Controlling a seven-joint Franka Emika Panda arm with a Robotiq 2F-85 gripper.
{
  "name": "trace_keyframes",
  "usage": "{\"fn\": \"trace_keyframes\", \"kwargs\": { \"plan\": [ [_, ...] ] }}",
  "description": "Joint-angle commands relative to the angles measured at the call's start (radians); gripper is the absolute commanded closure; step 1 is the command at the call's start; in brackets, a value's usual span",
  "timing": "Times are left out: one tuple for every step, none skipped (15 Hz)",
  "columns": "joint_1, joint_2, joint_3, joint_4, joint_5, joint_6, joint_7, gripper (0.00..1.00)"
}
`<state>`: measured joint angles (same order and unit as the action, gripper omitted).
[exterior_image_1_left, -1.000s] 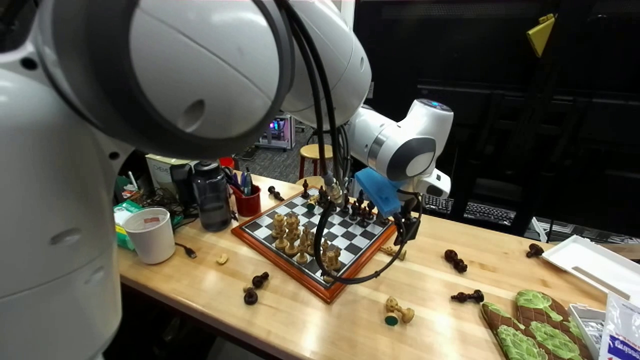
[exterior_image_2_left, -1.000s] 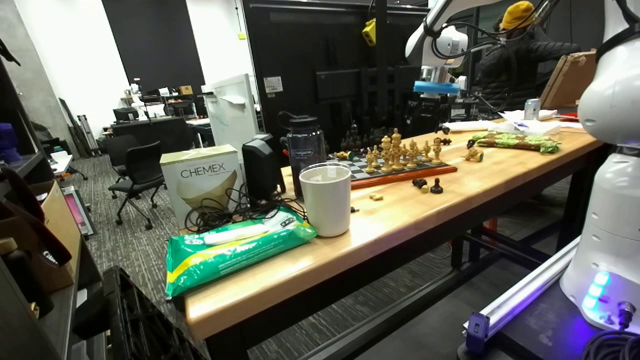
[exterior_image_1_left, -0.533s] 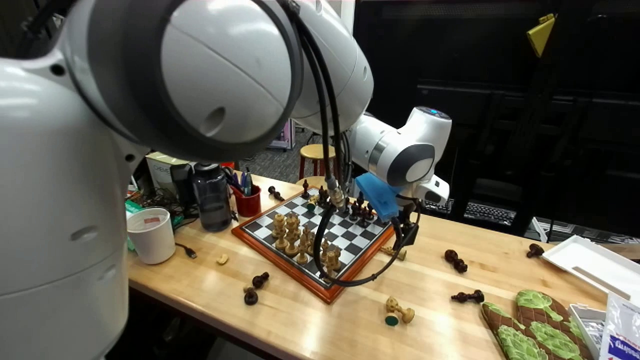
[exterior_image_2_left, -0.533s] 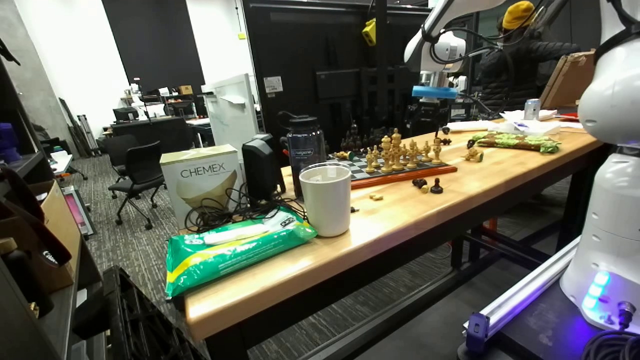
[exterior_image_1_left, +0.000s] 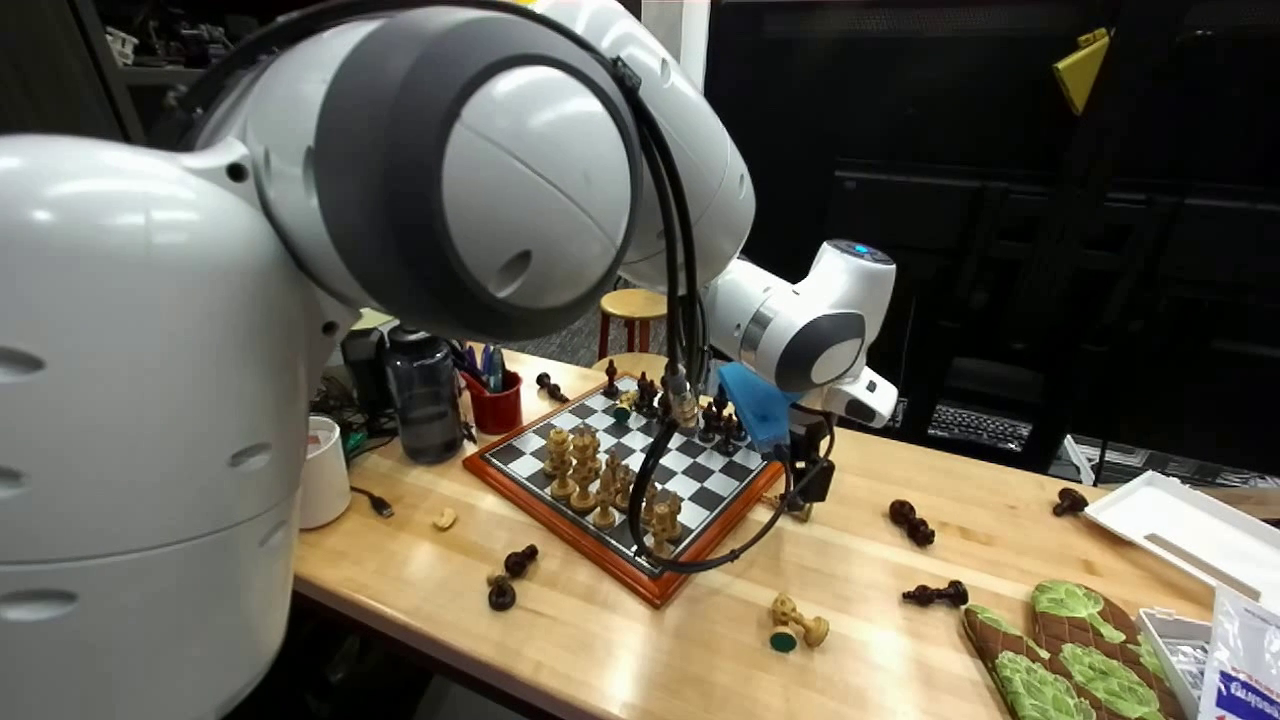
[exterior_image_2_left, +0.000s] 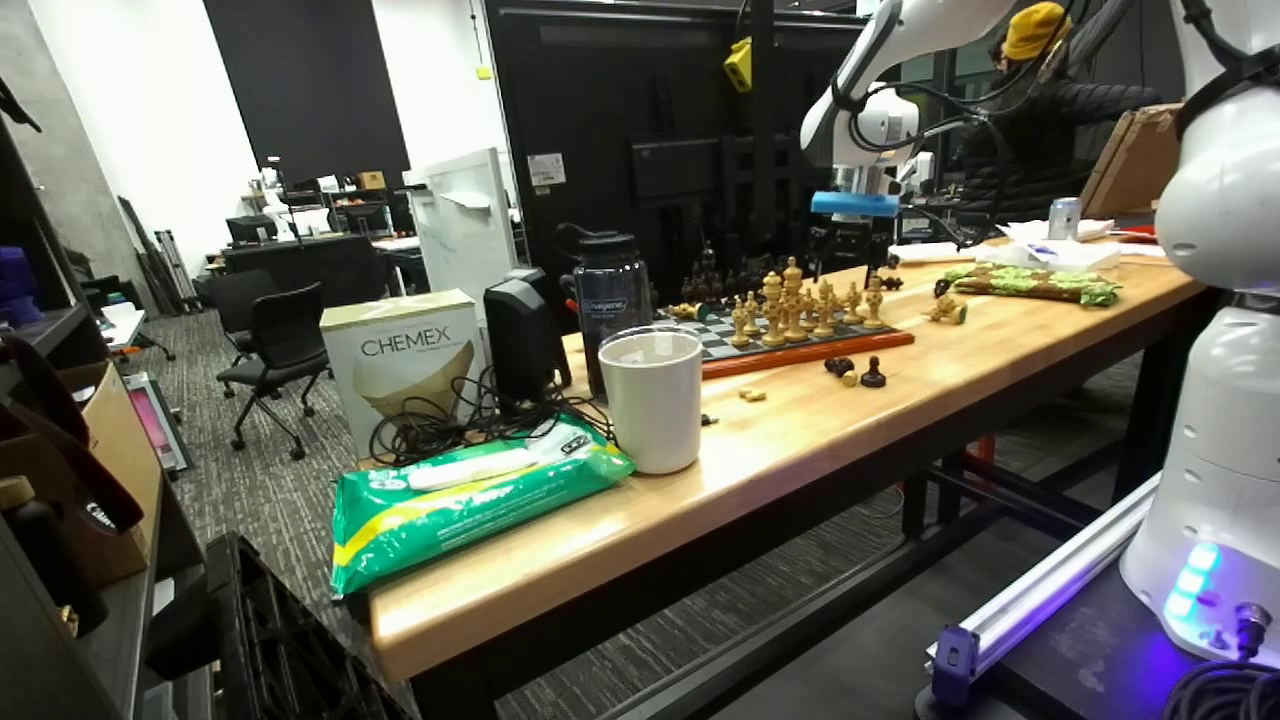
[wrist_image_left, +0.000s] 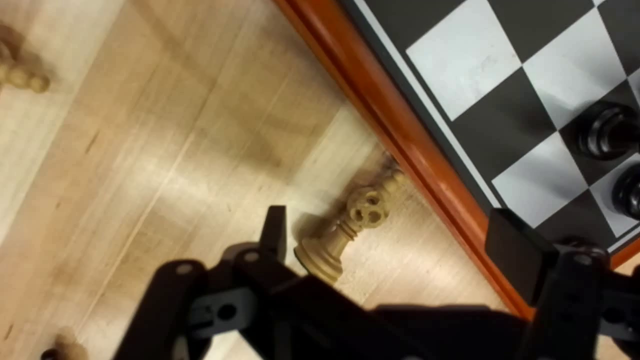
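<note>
Black gripper (wrist_image_left: 395, 244), flat jaws spread apart, hangs above a tan, pierced-headed chess piece (wrist_image_left: 350, 227).

The wrist view crops a pale chess piece (wrist_image_left: 20, 76) (left edge).

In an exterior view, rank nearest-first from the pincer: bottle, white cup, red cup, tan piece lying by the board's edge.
1. Tan piece, below the pincer
2. Red cup, across the board
3. Bottle, beyond the red cup
4. White cup, partly behind the arm
</note>
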<state>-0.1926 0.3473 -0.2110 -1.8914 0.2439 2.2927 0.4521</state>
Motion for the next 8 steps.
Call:
{"fn": "trace_keyframes", "kwargs": {
  "plan": [
    [0.007, 0.025, -0.007, 0.027, 0.013, 0.017, 0.064, 0.00],
    [0.006, 0.033, -0.007, 0.031, 0.016, 0.018, 0.080, 0.00],
    [0.007, 0.040, -0.009, 0.034, 0.016, 0.020, 0.095, 0.00],
    [0.009, 0.045, -0.010, 0.034, 0.014, 0.029, 0.108, 0.00],
    [0.009, 0.049, -0.010, 0.036, 0.014, 0.031, 0.119, 0.00],
    [0.010, 0.052, -0.011, 0.036, 0.014, 0.036, 0.132, 0.00],
    [0.011, 0.057, -0.011, 0.035, 0.014, 0.042, 0.146, 0.00],
    [0.012, 0.059, -0.013, 0.034, 0.012, 0.048, 0.162, 0.00]
  ]
}}
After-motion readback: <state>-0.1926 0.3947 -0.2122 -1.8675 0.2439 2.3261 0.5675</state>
